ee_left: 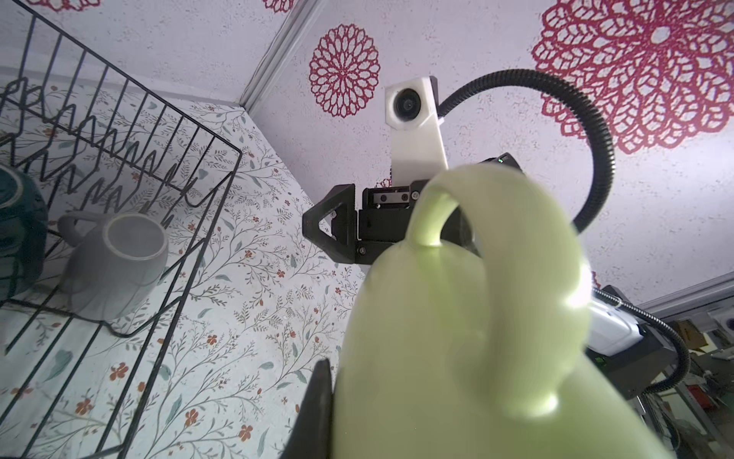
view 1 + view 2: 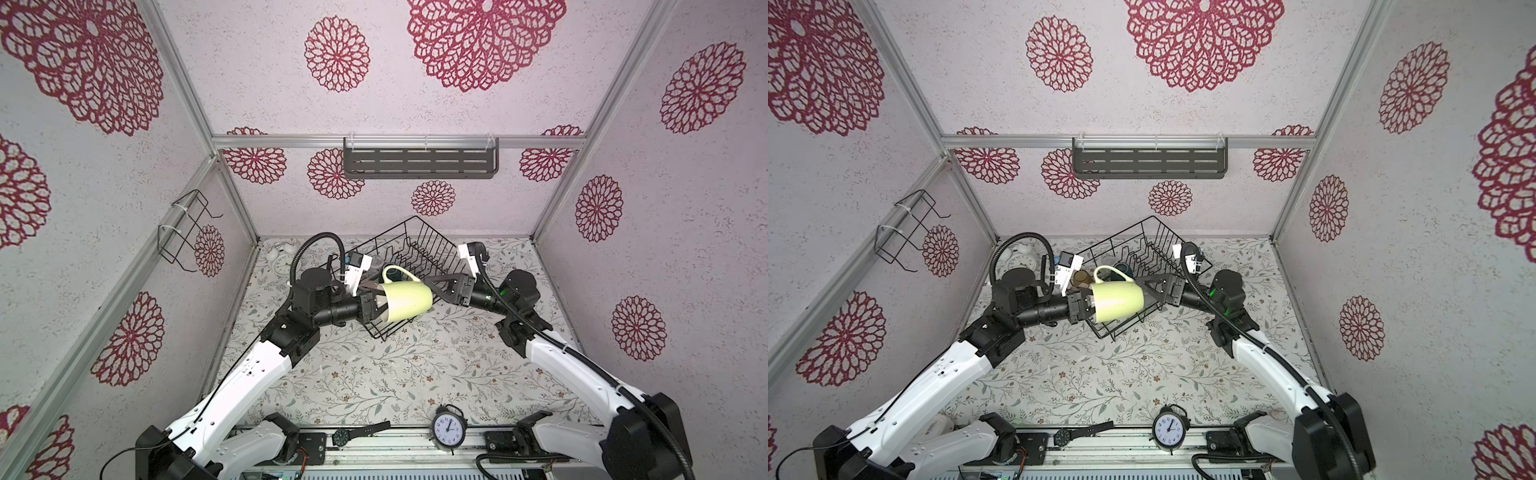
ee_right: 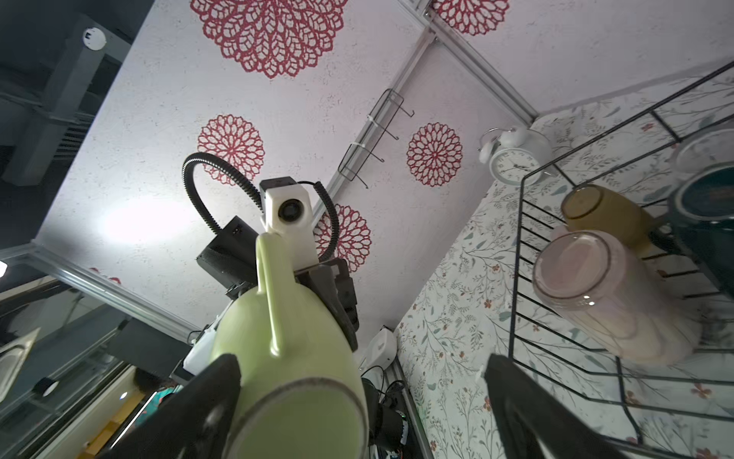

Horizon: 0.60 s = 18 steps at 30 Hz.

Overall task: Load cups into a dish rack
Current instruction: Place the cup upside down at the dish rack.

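Nearly done: left hand (image 2: 380,305) is clamping yellow-green mug (image 2: 407,301) by its rim over dish rack (image 2: 432,245); right hand (image 2: 436,291) is gaping wide around its base. Grey mug (image 1: 115,266), teal mug (image 1: 20,230) and amber tumbler (image 3: 603,216) are already sitting racked.

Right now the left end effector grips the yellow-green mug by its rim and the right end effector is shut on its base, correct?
No: the right end effector is open, jaws spread either side of the yellow-green mug, as the right wrist view shows. The rest holds.
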### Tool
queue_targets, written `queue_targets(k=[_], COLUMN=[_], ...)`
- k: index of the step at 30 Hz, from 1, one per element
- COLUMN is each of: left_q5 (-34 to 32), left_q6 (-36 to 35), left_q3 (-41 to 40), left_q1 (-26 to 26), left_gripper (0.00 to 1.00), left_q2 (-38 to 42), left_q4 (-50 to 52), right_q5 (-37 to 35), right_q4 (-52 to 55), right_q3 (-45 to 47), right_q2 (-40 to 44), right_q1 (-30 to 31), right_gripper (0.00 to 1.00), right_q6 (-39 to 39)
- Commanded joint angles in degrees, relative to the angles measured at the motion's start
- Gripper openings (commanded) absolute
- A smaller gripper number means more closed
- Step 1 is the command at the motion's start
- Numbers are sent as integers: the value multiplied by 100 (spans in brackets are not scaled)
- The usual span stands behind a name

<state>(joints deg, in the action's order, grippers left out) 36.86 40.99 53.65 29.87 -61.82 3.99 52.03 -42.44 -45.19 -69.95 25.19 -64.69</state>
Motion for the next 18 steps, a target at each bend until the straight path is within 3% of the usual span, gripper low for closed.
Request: queue_targets(k=[1, 6, 18], left_q5=[182, 34, 498], left_q6=[345, 159, 365], left_q3=[-118, -109, -83], left_q1=[-197, -213, -248], left_gripper=[0, 0, 0], left_q2=[171, 10, -384], left_q4=[-976, -641, -911], right_q5=[676, 366, 307], right_q4=[-1915, -910, -1787], right_q3=[25, 23, -276], right_q2=[-137, -180, -815], right_q1=[236, 439, 935], right_gripper=[99, 99, 95], right_q6=[-1034, -392, -1009])
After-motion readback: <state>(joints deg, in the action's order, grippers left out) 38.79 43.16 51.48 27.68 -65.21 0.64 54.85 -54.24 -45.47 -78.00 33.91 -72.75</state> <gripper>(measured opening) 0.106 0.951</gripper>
